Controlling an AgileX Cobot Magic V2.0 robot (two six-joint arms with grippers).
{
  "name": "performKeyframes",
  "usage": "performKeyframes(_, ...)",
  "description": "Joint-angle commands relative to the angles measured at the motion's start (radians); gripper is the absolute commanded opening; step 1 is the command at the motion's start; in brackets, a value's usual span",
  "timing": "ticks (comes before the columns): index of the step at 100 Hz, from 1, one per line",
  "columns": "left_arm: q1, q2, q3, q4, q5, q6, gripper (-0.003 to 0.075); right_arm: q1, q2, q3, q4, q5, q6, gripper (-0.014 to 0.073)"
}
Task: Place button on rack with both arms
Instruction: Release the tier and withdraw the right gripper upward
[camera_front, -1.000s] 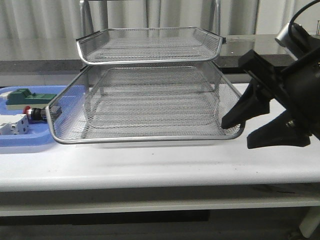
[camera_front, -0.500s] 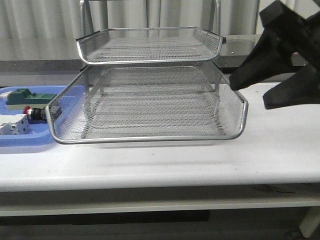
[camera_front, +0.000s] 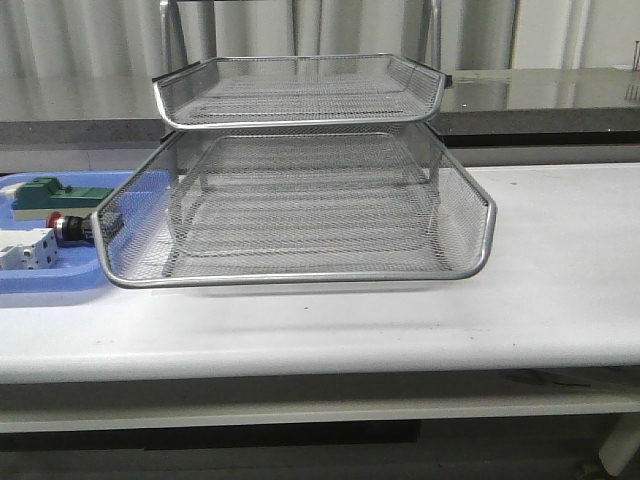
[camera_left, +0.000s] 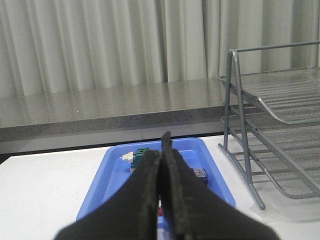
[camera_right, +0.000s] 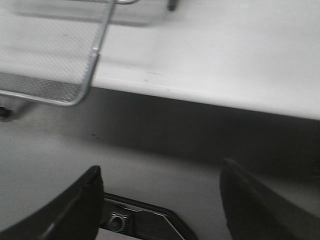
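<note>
Rack (camera_front: 300, 170): mesh tiers bare, on white table (camera_front: 540, 290). Blue tray (camera_front: 60, 275) beside it: holds button (camera_front: 66, 228), green block (camera_front: 55, 192), white block (camera_front: 25, 250). Left tool (camera_left: 162, 150): pressed together. Right tool (camera_right: 160, 200): spread.

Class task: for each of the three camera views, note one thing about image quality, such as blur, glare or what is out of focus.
Front view: sharp and evenly lit, with soft glare on the rack wire and a faint shadow beneath it. Left wrist view: the closed left gripper looms dark and soft, while the blue tray is clearer. Right wrist view: blurred throughout, with the right gripper jaws smeared.
</note>
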Motion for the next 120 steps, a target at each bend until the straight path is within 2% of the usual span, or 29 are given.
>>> performKeyframes(1,0.001,-0.032,0.033,-0.001,-0.072,-0.009,-0.002,-0.004,-0.061,-0.07,-0.182,0.064,0.156,0.0501)
performKeyframes(14,0.001,-0.032,0.033,-0.001,-0.072,-0.009,-0.002,-0.004,-0.141,-0.095,-0.278,0.165,0.211,0.05)
performKeyframes(38,0.001,-0.032,0.033,-0.001,-0.072,-0.009,-0.002,-0.004,-0.288,-0.095,-0.285,0.265,0.212,0.05)
performKeyframes(59,0.001,-0.032,0.033,-0.001,-0.072,-0.009,-0.002,-0.004,-0.365,-0.095,-0.285,0.271,0.212,0.0475)
performKeyframes(67,0.001,-0.032,0.033,-0.001,-0.072,-0.009,-0.002,-0.004,-0.374,-0.095,-0.285,0.271,0.212,0.0409)
performKeyframes(94,0.001,-0.032,0.033,-0.001,-0.072,-0.009,-0.002,-0.004,-0.374,-0.095,-0.285,0.271,0.212,0.0016)
performKeyframes(102,0.001,-0.032,0.033,-0.001,-0.072,-0.009,-0.002,-0.004,-0.374,-0.095,-0.285,0.272,0.212,-0.0074)
performKeyframes(120,0.001,-0.032,0.033,-0.001,-0.072,-0.009,-0.002,-0.004,-0.374,-0.095,-0.285,0.276,0.212,-0.0067)
